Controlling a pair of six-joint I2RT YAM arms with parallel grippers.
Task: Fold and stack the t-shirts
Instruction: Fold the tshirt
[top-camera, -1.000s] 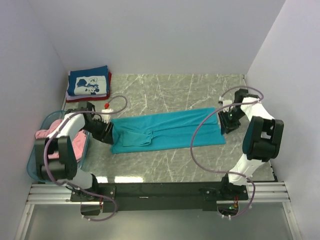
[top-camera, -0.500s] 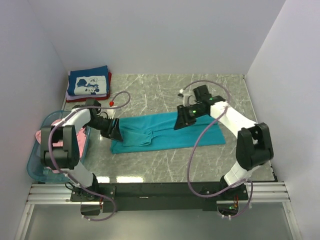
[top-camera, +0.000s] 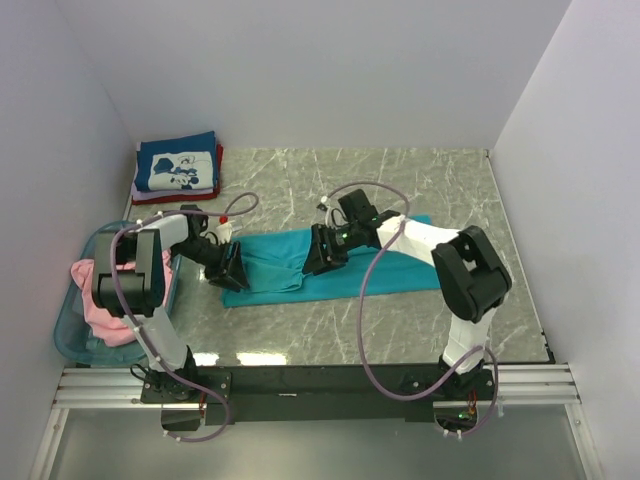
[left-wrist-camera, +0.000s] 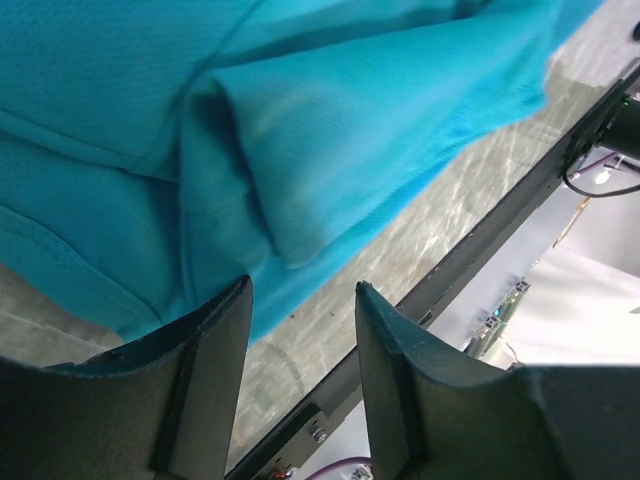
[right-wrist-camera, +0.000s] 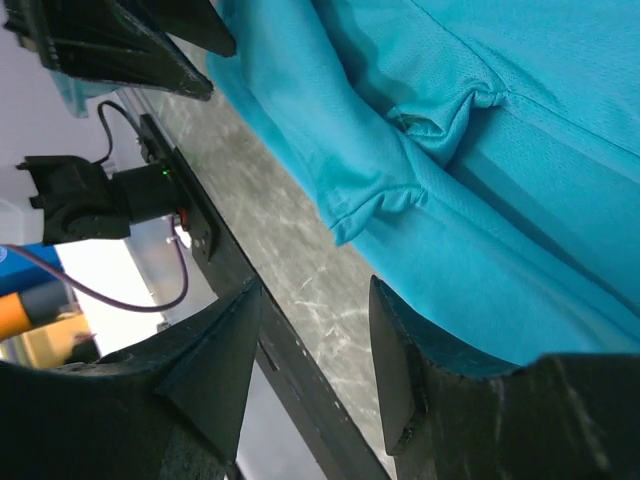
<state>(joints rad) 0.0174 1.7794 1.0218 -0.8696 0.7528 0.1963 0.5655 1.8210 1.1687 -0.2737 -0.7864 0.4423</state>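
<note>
A teal t-shirt (top-camera: 285, 282) lies flat in a long strip across the middle of the table, with a folded sleeve near its left end. My left gripper (top-camera: 231, 270) sits open at that left edge; in the left wrist view its fingers (left-wrist-camera: 215, 345) frame bare table just below the teal cloth (left-wrist-camera: 350, 100). My right gripper (top-camera: 319, 254) hovers open over the shirt's middle. Table shows between its fingers (right-wrist-camera: 400, 350), and the teal cloth (right-wrist-camera: 520, 150) lies beyond. A folded navy t-shirt (top-camera: 178, 165) rests on a red one (top-camera: 219, 158) at the back left.
A translucent light-blue basket (top-camera: 68, 335) stands at the left edge with a pink t-shirt (top-camera: 105, 320) bunched in it. Walls close in on the left, back and right. The black rail (top-camera: 320, 380) of the arm bases runs along the near edge.
My right arm has swung from the shirt's right end leftwards to its middle, and its jaws have widened. My left gripper has shifted slightly onto the shirt's left edge.
</note>
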